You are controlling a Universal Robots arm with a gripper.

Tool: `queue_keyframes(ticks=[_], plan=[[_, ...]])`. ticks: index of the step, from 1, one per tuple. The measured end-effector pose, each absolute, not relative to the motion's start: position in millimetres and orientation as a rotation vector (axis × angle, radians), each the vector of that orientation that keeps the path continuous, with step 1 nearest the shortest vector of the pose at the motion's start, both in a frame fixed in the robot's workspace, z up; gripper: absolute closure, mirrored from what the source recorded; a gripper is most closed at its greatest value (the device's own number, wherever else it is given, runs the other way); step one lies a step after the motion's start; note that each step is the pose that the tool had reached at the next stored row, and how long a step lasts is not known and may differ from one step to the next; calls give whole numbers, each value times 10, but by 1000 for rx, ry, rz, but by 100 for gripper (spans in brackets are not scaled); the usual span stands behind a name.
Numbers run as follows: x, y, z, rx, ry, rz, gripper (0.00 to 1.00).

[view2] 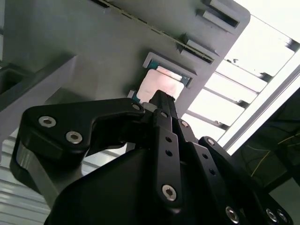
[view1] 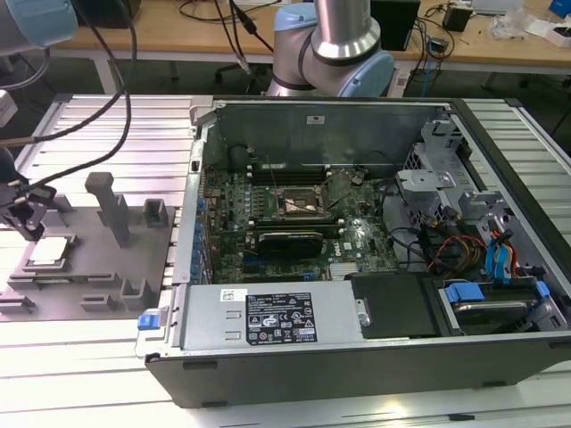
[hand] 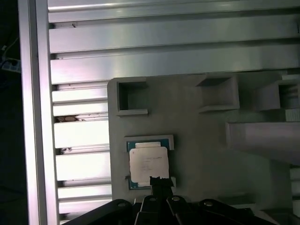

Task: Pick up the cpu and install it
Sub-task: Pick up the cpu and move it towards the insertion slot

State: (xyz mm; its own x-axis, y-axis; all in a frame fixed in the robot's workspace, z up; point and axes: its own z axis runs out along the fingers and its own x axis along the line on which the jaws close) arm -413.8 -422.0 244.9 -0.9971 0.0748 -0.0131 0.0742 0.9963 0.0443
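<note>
1. The gripper (hand: 159,180) hangs over one edge of the cpu (hand: 148,164) and hides part of it. It is closed.
2. The cpu lies flat, silver top up, in a nest of the grey fixture plate (hand: 197,154). Its print is too faint to read.
3. Beside the plate, on the exterior view's right, stands the open computer case (view1: 357,374). Its white label is illegible.

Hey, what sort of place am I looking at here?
Probably a robotics lab bench for computer assembly: an opened computer case sits on a slotted aluminium table, a robot arm stands beyond it, and a grey fixture plate holds the cpu.
</note>
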Motion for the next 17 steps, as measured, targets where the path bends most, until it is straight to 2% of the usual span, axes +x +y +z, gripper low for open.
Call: queue_keyframes(ticks=[17], plan=[[-4169,-4161,2155,81,3127,69,89]])
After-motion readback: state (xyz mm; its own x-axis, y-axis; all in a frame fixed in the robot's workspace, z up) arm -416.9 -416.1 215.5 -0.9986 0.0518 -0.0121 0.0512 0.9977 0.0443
